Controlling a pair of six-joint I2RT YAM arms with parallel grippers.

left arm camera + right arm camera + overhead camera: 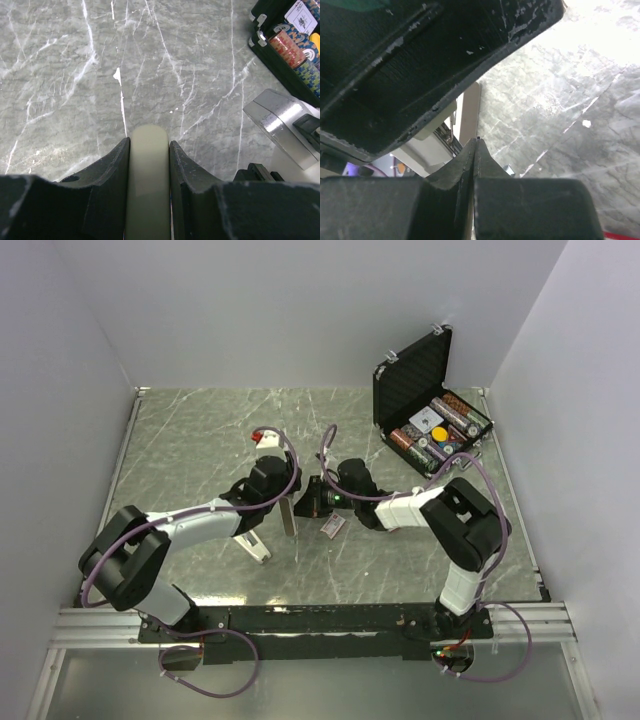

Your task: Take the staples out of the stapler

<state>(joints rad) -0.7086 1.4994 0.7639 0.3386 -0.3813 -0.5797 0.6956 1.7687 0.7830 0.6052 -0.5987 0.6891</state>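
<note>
Although my left gripper (148, 150) is clamped on the pale rounded arm of the stapler (148, 200), I judge the unloading barely begun. I can make out no loose staples anywhere on the marbled table (75, 75). My guess is that they sit inside the stapler's channel, though none of the views lets me look into it. My right gripper (476, 145) has its fingers pressed flat together with nothing between them, and it hangs just beside the stapler's pale body. Behind its tips the right wrist view shows a ridged bit of metal (447, 137) in the stapler's opened mouth, and I cannot tell whether that is a spring or a row of staples. So nearly everything looks left to do: bare the magazine, draw the strip out, and lay it on the table. A small pink box (333, 527) lies on the table near my right fingertips. As for writing, I find no brand or label on the stapler, and the print on the pink box is too small to read from above. In the open black case (415, 380) at the far right corner, the chips (440, 430) show mostly striped edges. A white card (302, 15) among them carries dark print too blurred to read.
</note>
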